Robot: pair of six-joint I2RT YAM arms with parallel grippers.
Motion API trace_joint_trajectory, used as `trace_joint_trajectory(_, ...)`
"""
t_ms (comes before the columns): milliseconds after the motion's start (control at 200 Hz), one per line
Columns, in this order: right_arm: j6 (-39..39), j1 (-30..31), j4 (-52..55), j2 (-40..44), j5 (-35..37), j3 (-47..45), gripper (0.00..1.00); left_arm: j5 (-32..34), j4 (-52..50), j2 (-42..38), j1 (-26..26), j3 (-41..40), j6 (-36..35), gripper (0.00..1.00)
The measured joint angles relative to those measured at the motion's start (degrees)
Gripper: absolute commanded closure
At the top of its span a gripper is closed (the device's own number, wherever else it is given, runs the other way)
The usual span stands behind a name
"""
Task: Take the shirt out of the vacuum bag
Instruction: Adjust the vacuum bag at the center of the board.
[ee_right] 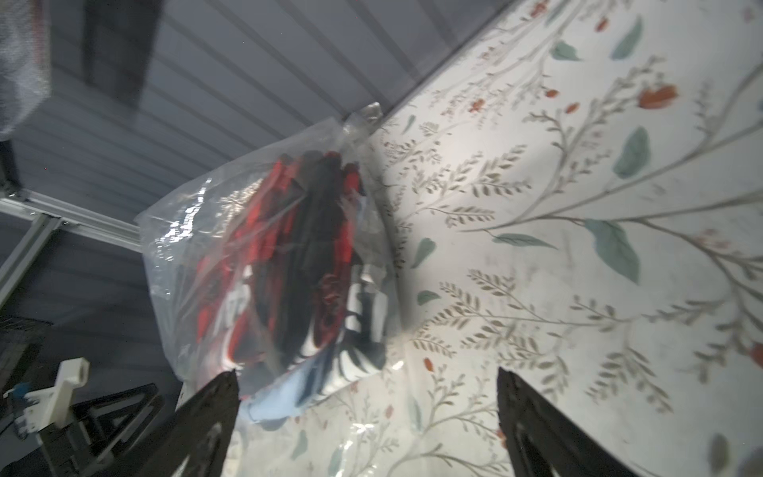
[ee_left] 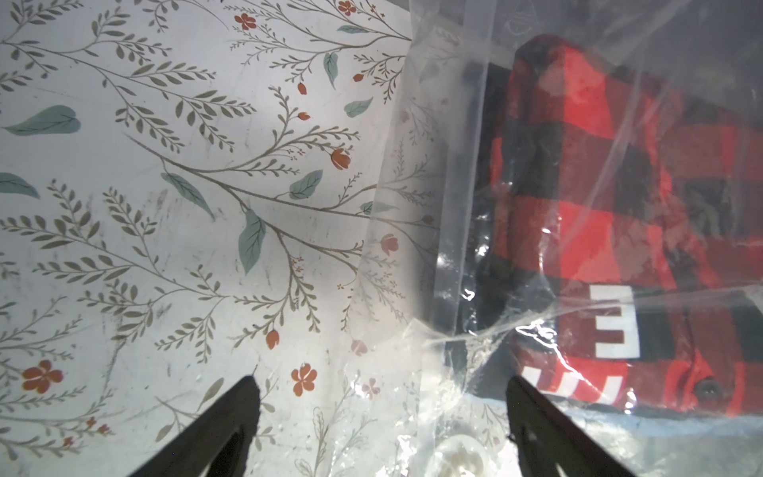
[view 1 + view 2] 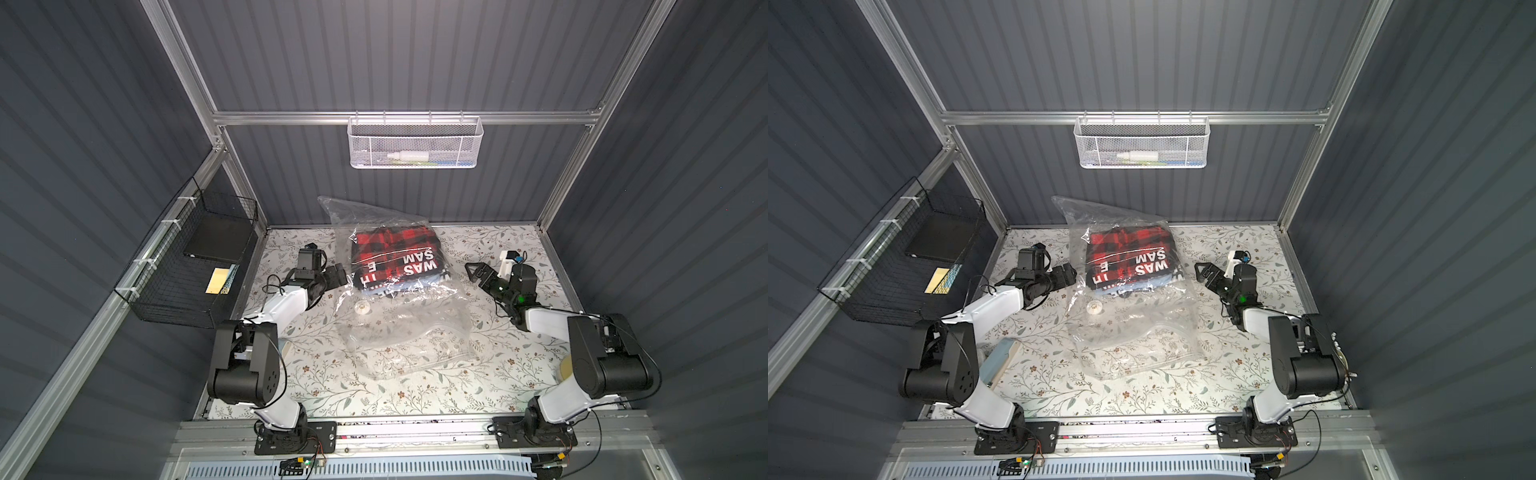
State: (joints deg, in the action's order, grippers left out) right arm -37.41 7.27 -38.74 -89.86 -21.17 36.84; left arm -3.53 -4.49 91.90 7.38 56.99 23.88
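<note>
- Plastic vacuum bag (image 3: 401, 332), red plaid shirt (image 3: 392, 253) inside, lies on our worktop (image 3: 498, 374).
- left claw (image 3: 338, 275) spread apart, at the bag's edge.
- right claw (image 3: 474, 275) spread apart, just beside the opposite edge.

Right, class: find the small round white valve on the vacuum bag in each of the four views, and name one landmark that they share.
In a top view: the valve lies on the vacuum bag, just on the near side of the shirt.
In a top view: the valve is in the same spot, near the shirt.
Left wrist: the valve is at the bottom edge, partly cut off.
Right wrist: not visible.
Shared landmark: the red plaid shirt, seen in all four.
</note>
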Motion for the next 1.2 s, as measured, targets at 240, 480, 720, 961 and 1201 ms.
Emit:
trace_joint_trajectory(240, -3.3, -0.9, 3.8, -4.4, -4.8, 8.3, 0.03, 2.0, 1.6, 2.0, 2.9, -0.6, 1.8, 0.04)
trace_joint_trajectory(480, 1.9, 5.9, 12.7, -4.1, -1.0, 12.5, 0.13, 3.8, 2.6, 3.9, 3.1, -1.0, 3.2, 0.06)
trace_joint_trajectory(720, 3.3, 8.8, 14.3, -11.5, -0.7, 22.2, 0.11, 4.7, 3.5, 11.8, 3.1, 0.0, 5.2, 0.14)
trace_joint_trajectory(961, 4.3, 9.4, 18.8, -23.9, -0.7, 32.8, 0.11, 5.3, 4.2, 15.2, 4.3, 3.7, 6.5, 0.16)
trace_joint_trajectory(1201, 7.7, 12.7, 25.8, -35.0, 2.0, 47.5, 0.09, 6.3, 4.7, 15.8, 7.9, 4.2, 7.9, 0.19)
